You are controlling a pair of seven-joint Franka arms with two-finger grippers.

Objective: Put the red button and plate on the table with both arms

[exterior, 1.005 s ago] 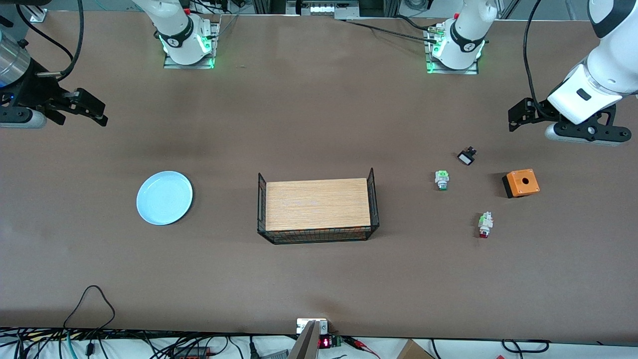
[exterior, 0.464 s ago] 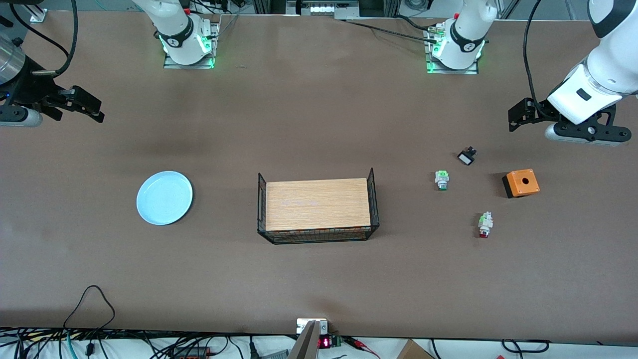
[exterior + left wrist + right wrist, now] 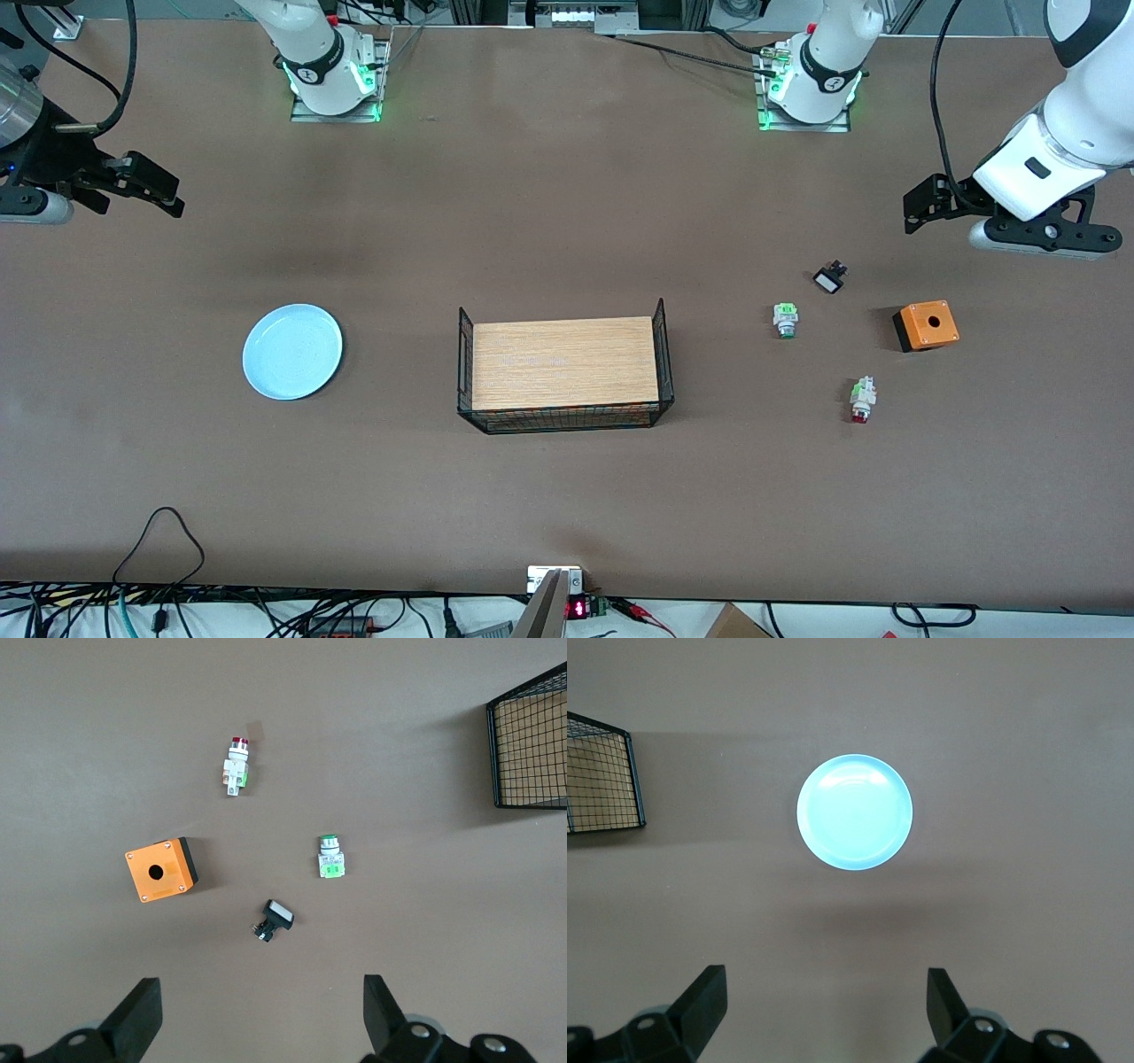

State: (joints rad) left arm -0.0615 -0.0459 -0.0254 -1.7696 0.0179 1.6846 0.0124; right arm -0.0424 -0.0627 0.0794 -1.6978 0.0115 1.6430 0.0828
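Both my grippers hang wide open, empty, over the matte brown table (image 3: 567, 496).
Right gripper (image 3: 146, 188) is above bare tabletop, the round glossy pale-blue plate (image 3: 292, 351) toward its end; left gripper (image 3: 926, 206) is over the other end, near the whitish red button (image 3: 861, 400).

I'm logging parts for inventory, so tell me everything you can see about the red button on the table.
The red button is a small push-button switch: a whitish-grey body, a red cap at one end and a bright green part at the other end of the body. It looks like plastic. It lies on its side on the brown table, red cap toward the front camera, at the left arm's end, nearer that camera than the orange box. Only the table touches it.
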